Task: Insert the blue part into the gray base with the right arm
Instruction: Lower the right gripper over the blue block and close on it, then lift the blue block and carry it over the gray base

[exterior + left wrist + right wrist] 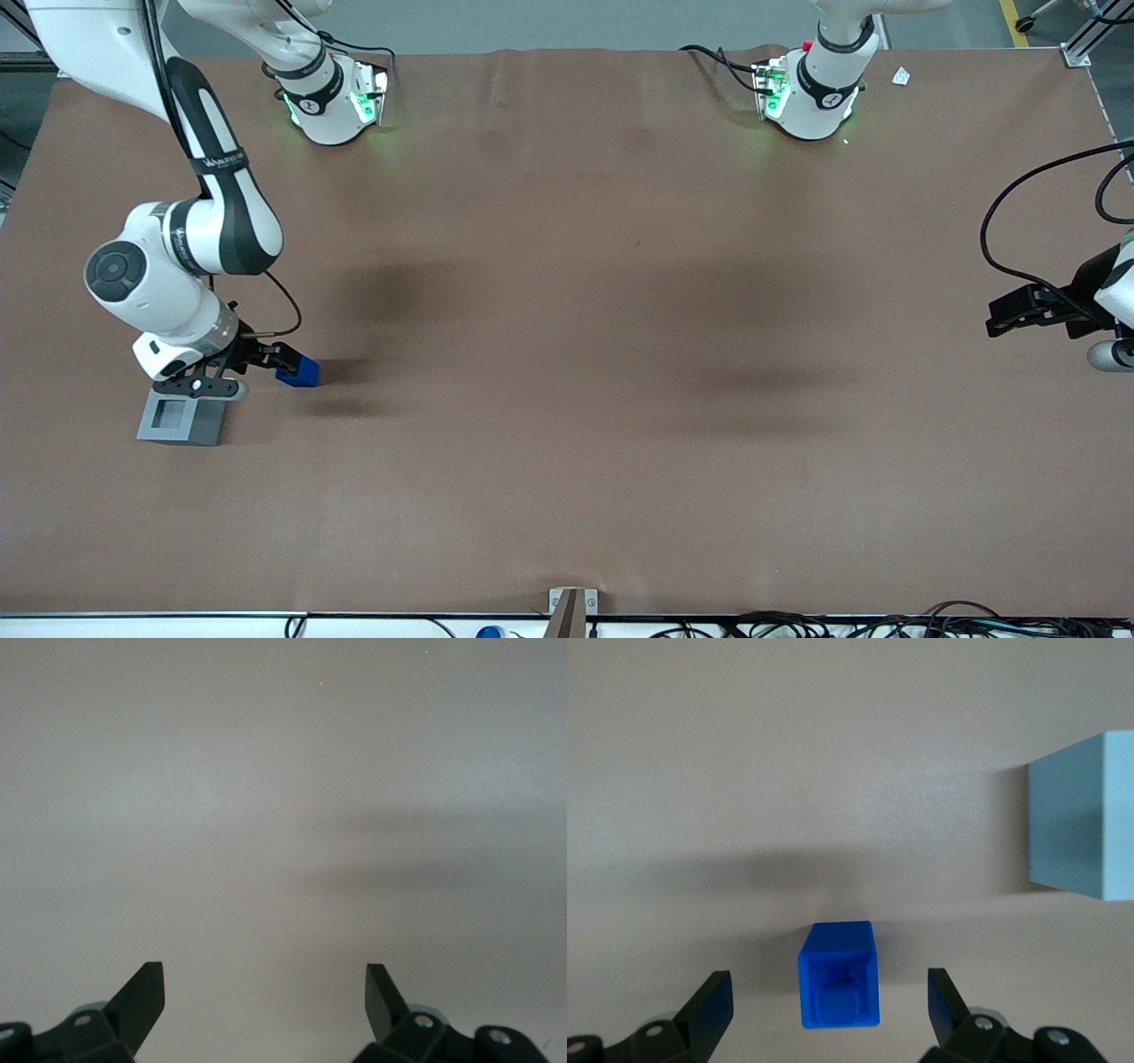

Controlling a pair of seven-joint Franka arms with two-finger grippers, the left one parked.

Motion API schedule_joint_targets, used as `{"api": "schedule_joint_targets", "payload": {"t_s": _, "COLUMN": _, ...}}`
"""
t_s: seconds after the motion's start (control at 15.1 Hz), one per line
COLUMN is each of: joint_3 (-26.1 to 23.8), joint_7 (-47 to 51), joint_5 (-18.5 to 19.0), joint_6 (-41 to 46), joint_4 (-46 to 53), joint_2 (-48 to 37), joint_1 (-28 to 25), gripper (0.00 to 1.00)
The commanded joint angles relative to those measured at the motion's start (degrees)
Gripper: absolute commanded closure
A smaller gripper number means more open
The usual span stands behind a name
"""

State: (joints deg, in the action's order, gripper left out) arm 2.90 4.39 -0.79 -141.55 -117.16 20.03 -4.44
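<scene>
The blue part (299,371) lies on the brown table toward the working arm's end. It is a small bright blue block whose open end faces my wrist camera (838,974). My right gripper (282,359) hangs low over the table, open. In the right wrist view the gripper (828,985) has the block between its fingertips (716,992), with a gap on each side and no contact. The gray base (182,418) stands upright beside the blue part, slightly nearer the front camera, its square recess facing up. One gray side of the base (1085,819) shows in the right wrist view.
The brown table mat (567,354) spreads wide toward the parked arm's end. Two arm bases (332,97) (811,93) stand at the table's back edge. A metal bracket (571,607) and cables (842,625) line the front edge.
</scene>
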Motion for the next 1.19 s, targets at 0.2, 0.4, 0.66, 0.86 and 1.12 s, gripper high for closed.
{"api": "schedule_joint_targets", "payload": {"t_s": 0.2, "joint_3": 0.08, "joint_7": 0.62, "joint_5": 0.0, "joint_6": -1.45, "joint_4": -1.05, "joint_2": 2.2, "joint_1": -0.3, "gripper": 0.04}}
{"api": "schedule_joint_targets", "payload": {"t_s": 0.4, "joint_3": 0.08, "joint_7": 0.62, "joint_5": 0.09, "joint_6": -1.45, "joint_4": -0.88, "joint_2": 3.08, "joint_1": -0.48, "gripper": 0.08}}
{"api": "schedule_joint_targets", "payload": {"t_s": 0.66, "joint_3": 0.09, "joint_7": 0.36, "joint_5": 0.35, "joint_6": -1.45, "joint_4": -0.88, "joint_2": 3.96, "joint_1": -0.3, "gripper": 0.19}}
{"api": "schedule_joint_targets", "payload": {"t_s": 0.86, "joint_3": 0.08, "joint_7": 0.36, "joint_5": 0.35, "joint_6": -1.54, "joint_4": -0.7, "joint_2": 4.66, "joint_1": -0.39, "gripper": 0.26}}
{"api": "schedule_joint_targets", "payload": {"t_s": 1.12, "joint_3": 0.17, "joint_7": 0.36, "joint_5": 0.35, "joint_6": -1.63, "joint_4": -0.7, "joint_2": 5.54, "joint_1": -0.13, "gripper": 0.33}}
